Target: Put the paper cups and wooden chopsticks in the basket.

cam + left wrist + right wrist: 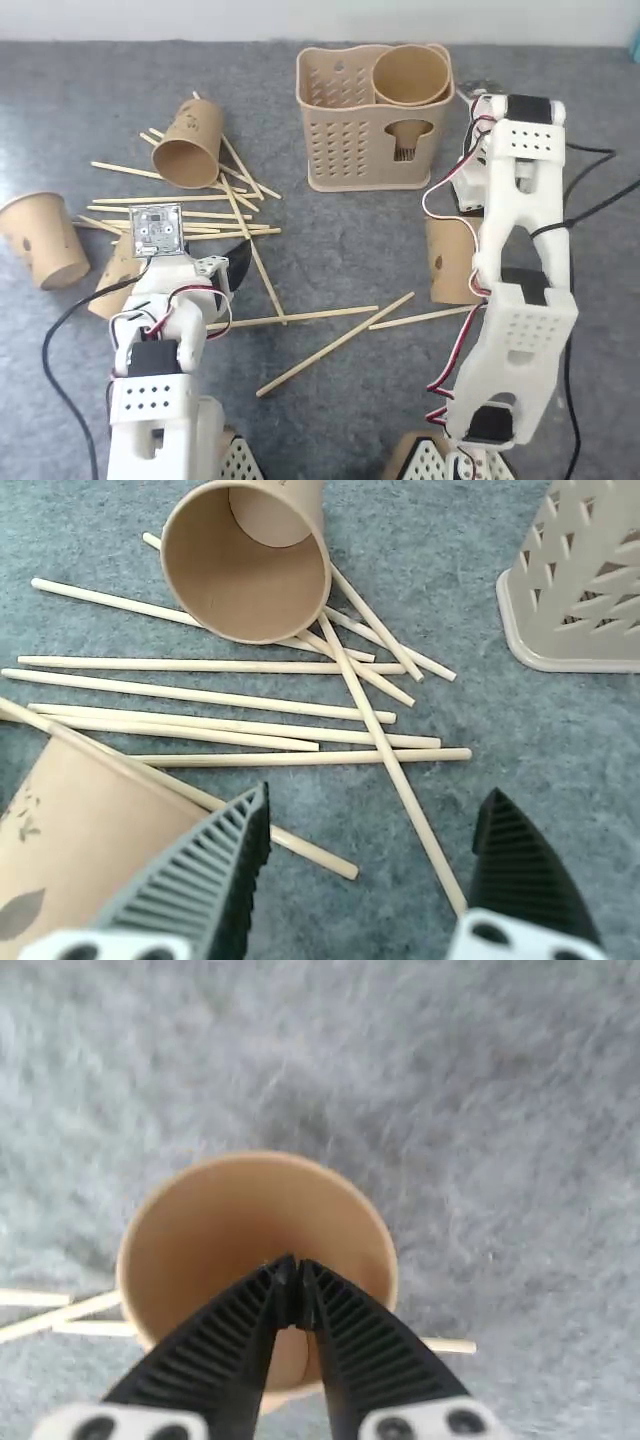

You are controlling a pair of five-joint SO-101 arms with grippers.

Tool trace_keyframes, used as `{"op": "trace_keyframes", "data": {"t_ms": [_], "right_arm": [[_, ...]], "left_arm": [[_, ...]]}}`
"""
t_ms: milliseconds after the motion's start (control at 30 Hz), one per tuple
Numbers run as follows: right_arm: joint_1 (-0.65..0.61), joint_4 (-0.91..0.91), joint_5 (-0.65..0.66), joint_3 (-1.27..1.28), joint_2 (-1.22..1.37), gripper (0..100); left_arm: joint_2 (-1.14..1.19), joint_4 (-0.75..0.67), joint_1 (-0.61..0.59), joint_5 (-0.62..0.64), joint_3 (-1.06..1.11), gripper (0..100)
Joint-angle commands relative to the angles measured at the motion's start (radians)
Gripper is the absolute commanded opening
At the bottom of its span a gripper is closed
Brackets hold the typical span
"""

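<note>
Several wooden chopsticks [180,212] lie criss-crossed left of centre, and three more [330,345] lie loose in the middle. One paper cup [190,145] lies on its side over the pile. Another cup [40,240] lies at the far left. A third cup [80,830] sits beside my left gripper [375,795], which hangs open just above the chopsticks [230,715]. A fourth cup [255,1260] lies on its side facing my right gripper [297,1270], which is shut at the cup's mouth. The basket [365,150] holds one cup [410,75].
The grey carpet between the chopstick pile and the basket is bare. The right arm [520,250] stretches along the right side and covers part of the fourth cup [450,262]. The basket's corner [590,590] also appears in the left wrist view.
</note>
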Motion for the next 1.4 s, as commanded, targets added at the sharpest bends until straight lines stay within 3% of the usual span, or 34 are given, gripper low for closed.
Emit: {"op": "trace_keyframes", "data": {"t_ms": [0,433,733,1000,1267,1367], "right_arm": [[-0.018,0.039,0.032,0.028,-0.130,0.8],[-0.024,0.025,0.127,0.493,-0.532,0.9],[0.015,-0.133,0.170,0.864,-0.900,0.9],[0.056,-0.259,0.169,1.019,-1.233,0.9],[0.061,-0.297,0.169,1.062,-1.216,1.0],[0.117,-0.361,0.094,1.049,-1.162,0.9]], "left_arm": [[0.002,-0.026,-0.009,-0.011,-0.004,31],[0.002,-0.026,-0.009,-0.011,-0.004,31],[0.002,-0.028,-0.009,-0.012,-0.004,31],[0.002,-0.028,-0.009,-0.012,-0.004,31],[0.002,-0.026,-0.009,-0.012,-0.004,31],[0.002,-0.026,-0.009,-0.012,-0.004,31]]}}
